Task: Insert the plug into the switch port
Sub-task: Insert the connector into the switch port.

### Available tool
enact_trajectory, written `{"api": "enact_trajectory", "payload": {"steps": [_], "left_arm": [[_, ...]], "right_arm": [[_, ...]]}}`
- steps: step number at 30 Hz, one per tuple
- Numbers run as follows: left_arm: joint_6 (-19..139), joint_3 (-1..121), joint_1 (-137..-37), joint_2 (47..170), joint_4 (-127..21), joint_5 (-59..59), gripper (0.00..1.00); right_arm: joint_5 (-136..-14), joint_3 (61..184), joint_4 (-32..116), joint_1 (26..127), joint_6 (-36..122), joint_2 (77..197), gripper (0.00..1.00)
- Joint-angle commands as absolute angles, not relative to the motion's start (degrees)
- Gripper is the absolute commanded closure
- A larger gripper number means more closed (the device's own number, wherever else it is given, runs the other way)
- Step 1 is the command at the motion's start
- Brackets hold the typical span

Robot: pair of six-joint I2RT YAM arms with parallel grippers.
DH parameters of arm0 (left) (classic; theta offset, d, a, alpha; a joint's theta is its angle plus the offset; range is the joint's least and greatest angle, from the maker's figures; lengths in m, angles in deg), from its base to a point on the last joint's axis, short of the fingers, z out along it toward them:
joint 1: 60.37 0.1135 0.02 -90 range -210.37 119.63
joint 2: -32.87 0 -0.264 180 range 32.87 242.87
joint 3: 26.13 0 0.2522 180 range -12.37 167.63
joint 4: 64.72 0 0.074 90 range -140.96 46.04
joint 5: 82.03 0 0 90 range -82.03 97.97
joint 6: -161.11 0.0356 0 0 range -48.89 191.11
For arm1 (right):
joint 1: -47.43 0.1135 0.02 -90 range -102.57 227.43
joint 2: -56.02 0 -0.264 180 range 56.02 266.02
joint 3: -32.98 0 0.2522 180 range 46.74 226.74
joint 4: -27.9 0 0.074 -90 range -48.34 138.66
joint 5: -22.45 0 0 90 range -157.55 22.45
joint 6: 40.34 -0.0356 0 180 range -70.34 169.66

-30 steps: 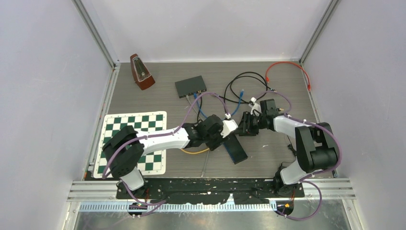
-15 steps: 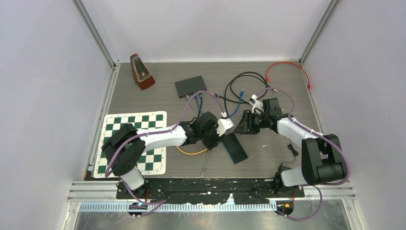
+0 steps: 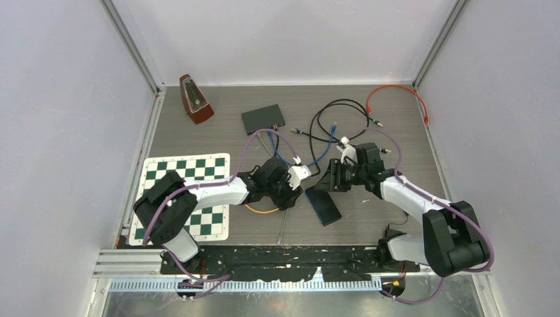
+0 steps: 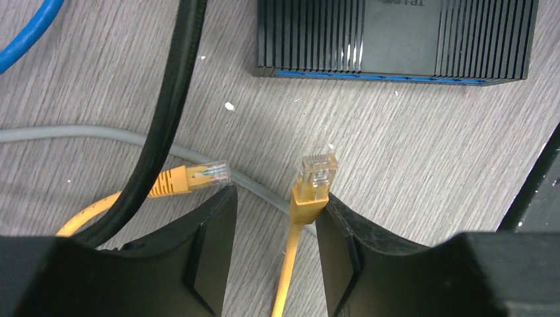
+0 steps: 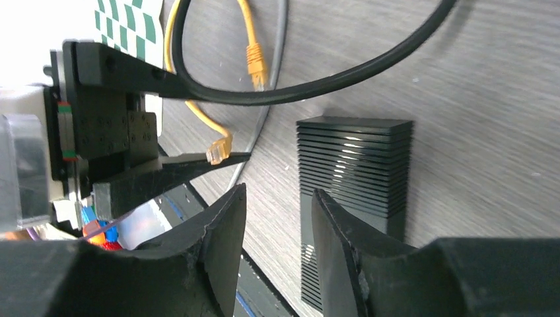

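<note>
Plug (image 4: 315,179) | between jaws of left tool (image 4: 277,195), parted, touching one | switch (image 4: 396,39) farther back, apart | right tool (image 5: 279,191) parted

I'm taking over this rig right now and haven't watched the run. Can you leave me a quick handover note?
Left gripper: open, straddling the yellow plug, which leans on one finger and is not clamped.
Right gripper: open and empty, right beside the black ribbed box.
Things: the ribbed box lies flat on the table, blue-edged front toward the left gripper. The plug tip points at it but the switch is farther back. A second yellow plug lies just outside the fingers, by a black cable.
Done: nothing inserted.
Left: clamp the plug, steady the switch, push the plug into a port.
</note>
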State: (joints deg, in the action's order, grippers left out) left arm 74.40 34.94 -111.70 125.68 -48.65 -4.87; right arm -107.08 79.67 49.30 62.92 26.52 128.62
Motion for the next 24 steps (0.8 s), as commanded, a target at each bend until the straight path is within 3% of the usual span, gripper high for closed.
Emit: {"api": "enact_trajectory", "payload": {"steps": [1, 16, 22, 24], "left_arm": [[72.64, 33.04, -110.5, 122.1, -55.09, -7.46, 0.51], [68.87, 28.97, -109.34, 120.29, -59.97, -9.34, 0.53], [67.54, 27.86, -109.28, 120.08, -61.78, -9.95, 0.54], [68.16, 27.7, -109.24, 119.77, -61.38, -9.64, 0.55]], "right_arm": [[-103.51, 77.54, 37.28, 67.84, 17.91, 126.39, 0.51], [-99.28, 79.96, 27.17, 79.68, 10.93, 134.86, 0.49], [-99.92, 78.42, 23.24, 79.86, 9.77, 136.35, 0.68], [-99.84, 77.78, 22.91, 79.82, 9.97, 135.83, 0.8]]}}
